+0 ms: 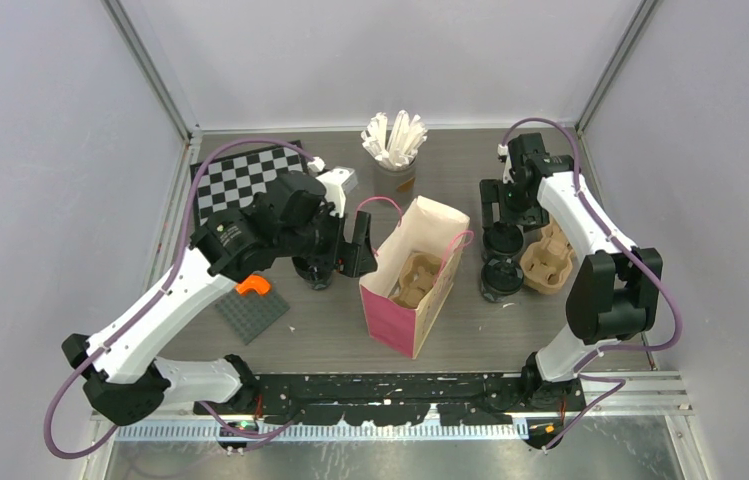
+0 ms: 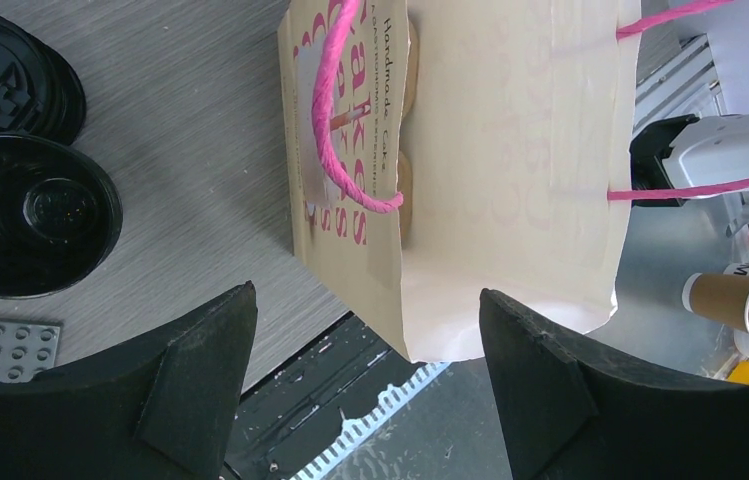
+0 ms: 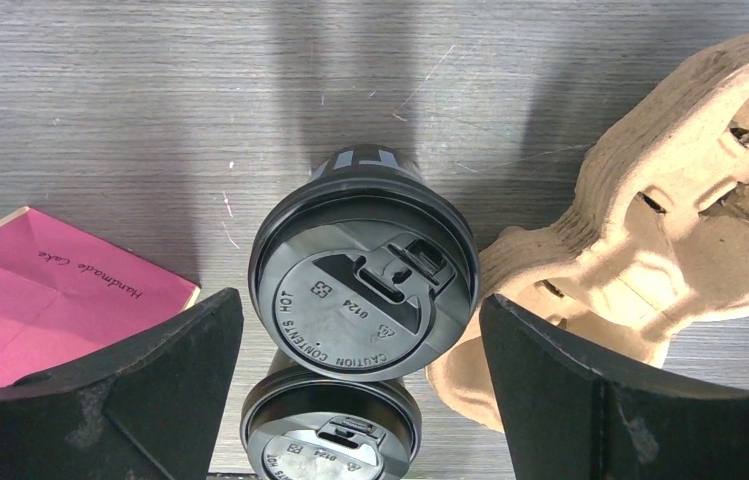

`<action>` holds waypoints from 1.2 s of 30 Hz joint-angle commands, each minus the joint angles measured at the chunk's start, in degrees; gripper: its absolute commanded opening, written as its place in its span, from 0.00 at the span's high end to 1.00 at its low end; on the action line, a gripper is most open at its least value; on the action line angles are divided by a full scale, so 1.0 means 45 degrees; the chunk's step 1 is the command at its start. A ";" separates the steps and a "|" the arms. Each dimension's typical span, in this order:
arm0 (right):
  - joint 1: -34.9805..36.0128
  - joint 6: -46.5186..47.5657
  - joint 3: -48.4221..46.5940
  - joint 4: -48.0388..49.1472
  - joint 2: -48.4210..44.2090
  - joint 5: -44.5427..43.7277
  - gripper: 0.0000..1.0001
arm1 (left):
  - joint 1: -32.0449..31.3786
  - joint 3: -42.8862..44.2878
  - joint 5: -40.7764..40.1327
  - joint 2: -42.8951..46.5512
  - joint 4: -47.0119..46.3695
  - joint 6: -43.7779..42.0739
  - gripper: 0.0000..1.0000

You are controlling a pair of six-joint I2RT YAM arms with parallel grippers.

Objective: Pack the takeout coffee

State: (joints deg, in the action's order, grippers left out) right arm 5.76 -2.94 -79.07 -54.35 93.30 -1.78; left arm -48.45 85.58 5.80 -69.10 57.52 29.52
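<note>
On my right wrist feed the lower coffee cup (image 3: 330,445) runs off the bottom edge, and the pulp carrier (image 3: 670,220) off the right. My left wrist feed crops the paper bag (image 2: 510,180) at the top.

L arm (image 1: 165,300) stretches fwd toward the middle, left gripper (image 2: 365,295) with 2 jaws wide apart. R arm (image 1: 590,225) doubled back at elbow, right gripper (image 3: 360,300) aimed down, also spread wide.

Lids (image 3: 363,285) are glossy plastic, the bag (image 1: 398,318) matt paper, the carrier (image 3: 670,230) rough pulp.
</note>
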 commanded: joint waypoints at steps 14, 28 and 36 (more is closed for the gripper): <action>-0.0082 0.0174 0.0105 0.0135 0.0041 0.0042 0.11 | 0.0004 -0.0308 -0.0216 0.0618 -0.0439 0.0236 0.17; -0.0084 0.0011 0.0049 0.0140 0.0322 -0.0504 0.15 | 0.0004 -0.0756 -0.0587 0.1183 -0.0552 0.0508 0.17; -0.0072 -0.0050 -0.0042 0.0125 0.0391 -0.0715 0.14 | 0.0004 -0.0756 -0.0594 0.1156 -0.0555 0.0545 0.17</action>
State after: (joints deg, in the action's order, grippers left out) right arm 5.76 -3.14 -77.73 -54.00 94.28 -2.96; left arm -48.45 82.13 3.97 -64.95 56.80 31.53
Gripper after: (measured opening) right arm 0.860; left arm 0.829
